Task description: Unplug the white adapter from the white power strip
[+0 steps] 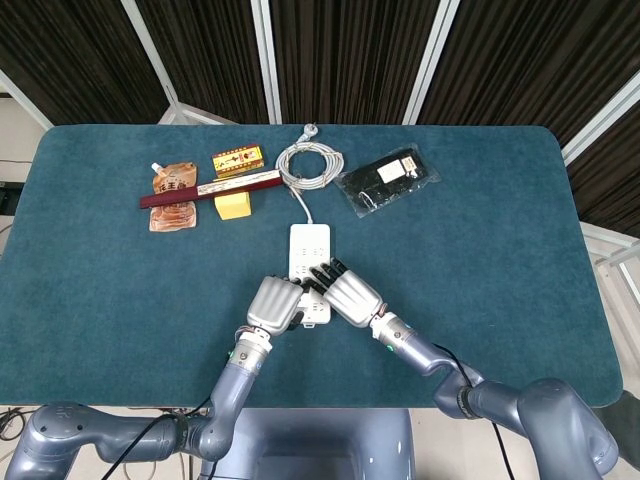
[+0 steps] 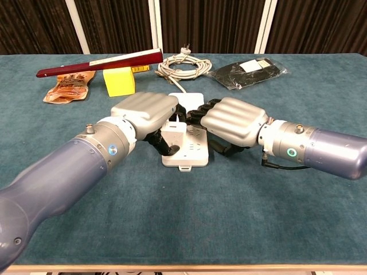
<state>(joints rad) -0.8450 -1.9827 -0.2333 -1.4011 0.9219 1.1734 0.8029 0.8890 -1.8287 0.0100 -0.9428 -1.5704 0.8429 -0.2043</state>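
step: pulling plug | white adapter (image 2: 172, 135) seated at near end of white power strip (image 2: 187, 150), mid-counter | left hand (image 2: 144, 112) apparently pinching adapter, fingers partly hidden | right hand (image 2: 234, 119) pressing strip down | advice: pull straight up, keep strip pinned

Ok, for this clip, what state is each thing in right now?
White adapter: seated in the strip, tilted, gripped by the left hand.
White power strip: flat on the table, right hand pressing on it.
Left hand: closed around the adapter.
Right hand: fingers resting on the strip.
Cable: coiled, plug lying free.
Black pouch: lying flat.
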